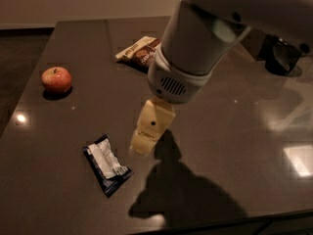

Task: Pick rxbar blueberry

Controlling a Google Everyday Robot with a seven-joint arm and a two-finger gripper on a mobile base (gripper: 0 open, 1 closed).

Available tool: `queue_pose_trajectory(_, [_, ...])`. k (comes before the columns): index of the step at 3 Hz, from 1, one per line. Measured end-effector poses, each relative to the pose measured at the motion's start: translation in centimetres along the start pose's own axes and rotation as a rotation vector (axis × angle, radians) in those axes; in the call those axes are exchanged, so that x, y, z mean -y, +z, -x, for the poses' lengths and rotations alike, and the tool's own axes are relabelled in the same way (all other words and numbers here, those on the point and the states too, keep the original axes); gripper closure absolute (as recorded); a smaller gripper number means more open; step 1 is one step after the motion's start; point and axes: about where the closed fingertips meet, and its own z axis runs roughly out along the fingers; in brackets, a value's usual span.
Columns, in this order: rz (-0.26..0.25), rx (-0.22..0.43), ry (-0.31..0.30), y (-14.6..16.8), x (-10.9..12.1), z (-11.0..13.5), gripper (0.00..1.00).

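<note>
The rxbar blueberry (107, 165) lies flat on the dark table (58, 199) at the lower left, a navy wrapper with a crinkled white label panel. My gripper (143, 146) hangs from the large white arm above the table's middle. Its cream fingers point down and left, with the tip just right of the bar's upper end and apart from it. Nothing shows in the gripper.
A red apple (56, 79) sits at the left. A cream-and-brown snack bag (138, 53) lies at the back, partly hidden by the arm. A dark object (279, 55) stands at the back right. The arm's shadow falls toward the front edge.
</note>
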Motion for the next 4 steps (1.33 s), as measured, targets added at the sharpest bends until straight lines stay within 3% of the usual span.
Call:
queue_pose_trajectory(2, [0.002,0.084,0.028,2.8,-3.3,2.6,0.0])
queue_pose_trajectory(3, [0.0,0.08,0.039,4.6,-3.6,3.0,0.0])
queue_pose_trajectory(4, [-0.035,0.046,0.041,8.3,-2.9,3.1,0.0])
